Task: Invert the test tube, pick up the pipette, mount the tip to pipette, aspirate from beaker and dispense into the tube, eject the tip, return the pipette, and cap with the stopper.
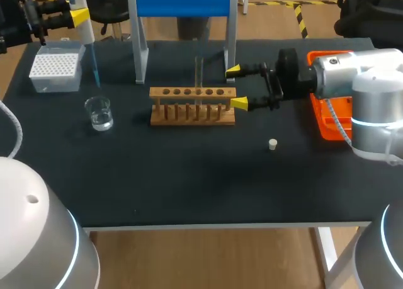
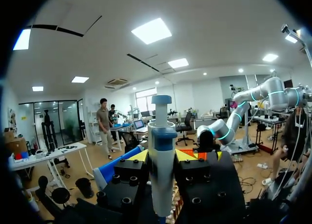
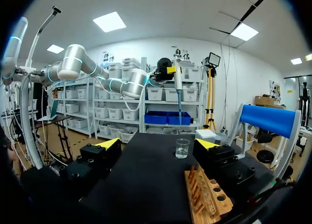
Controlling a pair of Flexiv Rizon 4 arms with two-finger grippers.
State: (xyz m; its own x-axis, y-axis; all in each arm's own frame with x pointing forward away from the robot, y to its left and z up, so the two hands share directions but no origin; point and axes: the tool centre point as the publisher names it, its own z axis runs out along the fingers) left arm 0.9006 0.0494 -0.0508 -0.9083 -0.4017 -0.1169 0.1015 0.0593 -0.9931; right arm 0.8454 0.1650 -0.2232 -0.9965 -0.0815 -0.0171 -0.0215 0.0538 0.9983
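My left gripper (image 1: 80,16) is raised over the table's far left corner, shut on the white and blue pipette (image 1: 84,21), whose blue tip (image 1: 94,67) hangs down beside the tip box (image 1: 56,70). In the left wrist view the pipette (image 2: 162,170) stands upright between the fingers of the left gripper (image 2: 162,155). A glass beaker (image 1: 99,113) of clear liquid stands in front of the tip box. A test tube (image 1: 198,81) stands upright in the wooden rack (image 1: 192,105). My right gripper (image 1: 236,86) is open at the rack's right end, holding nothing. The small white stopper (image 1: 272,144) lies on the mat.
A blue-topped pipette stand (image 1: 182,3) rises behind the rack. An orange tray (image 1: 327,122) lies under my right arm at the table's right. In the right wrist view the rack (image 3: 207,194) is under one finger, and the beaker (image 3: 182,148) stands ahead of the right gripper (image 3: 157,144).
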